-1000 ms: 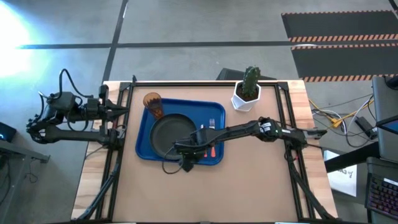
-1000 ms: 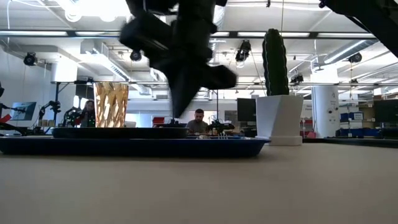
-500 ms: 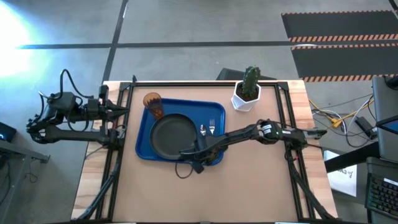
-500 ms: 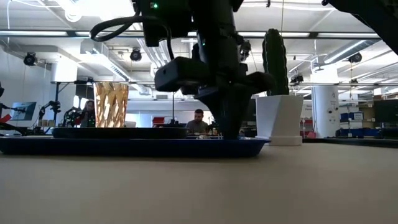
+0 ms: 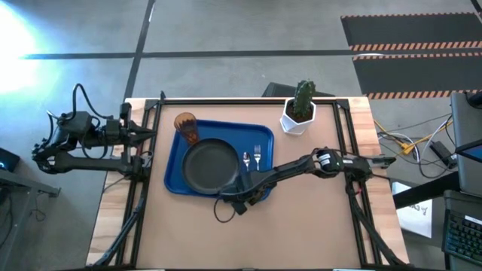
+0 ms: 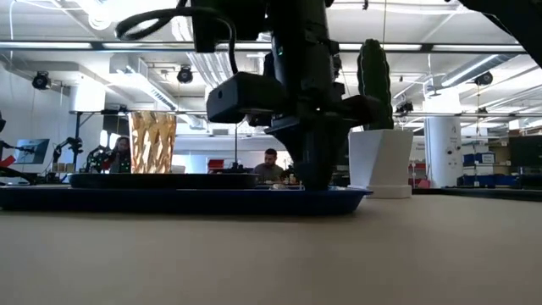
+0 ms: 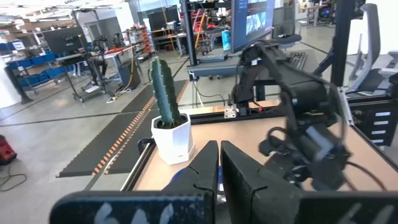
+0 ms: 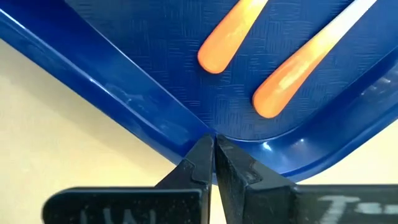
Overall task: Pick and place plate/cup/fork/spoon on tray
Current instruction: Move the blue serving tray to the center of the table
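While empty, right tool (image 8: 214, 155) closed at tray (image 8: 155, 118) rim.

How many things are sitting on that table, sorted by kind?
Trays: 1, the blue tray
Plates: 1, the dark plate
Cups: 1, the amber cup
Spoons: 1, the spoon
Forks: 1, the fork
Potted plants: 1, the cactus in a white pot
Total: 6
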